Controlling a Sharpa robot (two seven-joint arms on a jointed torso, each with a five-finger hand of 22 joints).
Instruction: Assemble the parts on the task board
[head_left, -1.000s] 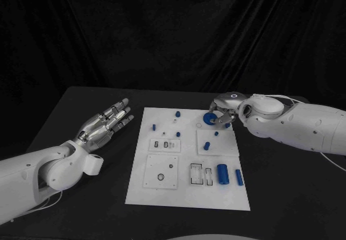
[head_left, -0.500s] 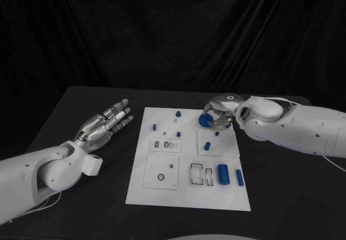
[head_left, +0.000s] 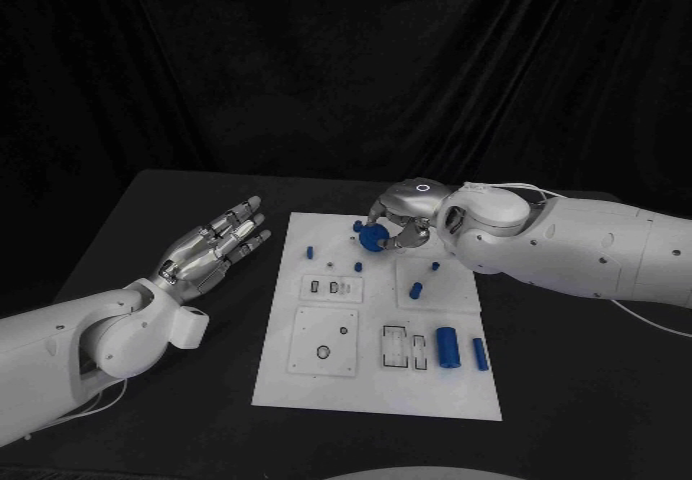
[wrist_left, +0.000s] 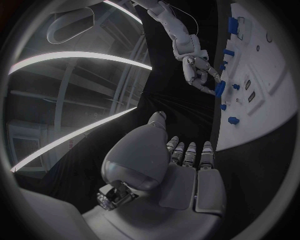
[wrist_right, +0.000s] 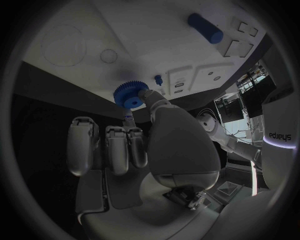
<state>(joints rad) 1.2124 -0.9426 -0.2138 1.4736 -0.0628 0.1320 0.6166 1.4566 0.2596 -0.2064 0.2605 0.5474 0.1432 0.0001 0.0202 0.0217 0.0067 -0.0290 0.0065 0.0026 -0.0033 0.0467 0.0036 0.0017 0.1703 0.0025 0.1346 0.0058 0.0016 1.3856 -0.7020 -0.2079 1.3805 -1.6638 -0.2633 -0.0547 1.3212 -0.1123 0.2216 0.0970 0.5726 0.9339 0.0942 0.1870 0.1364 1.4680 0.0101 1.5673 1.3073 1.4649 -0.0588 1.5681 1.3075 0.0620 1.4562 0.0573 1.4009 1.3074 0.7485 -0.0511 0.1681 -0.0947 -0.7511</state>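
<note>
Clearly there's plenty left: the right robot hand (head_left: 398, 222) pinches a blue gear (head_left: 375, 237) above the far end of the task board (head_left: 378, 390), not yet seated. Several blue parts (head_left: 447, 348) lie loose on it. The left robot hand (head_left: 216, 245) hovers empty, fingers spread, beside the board.

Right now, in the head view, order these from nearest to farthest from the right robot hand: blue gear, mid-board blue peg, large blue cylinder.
1. Blue gear, held by the right robot hand.
2. Mid-board blue peg, right half.
3. Large blue cylinder, board's near end.
</note>
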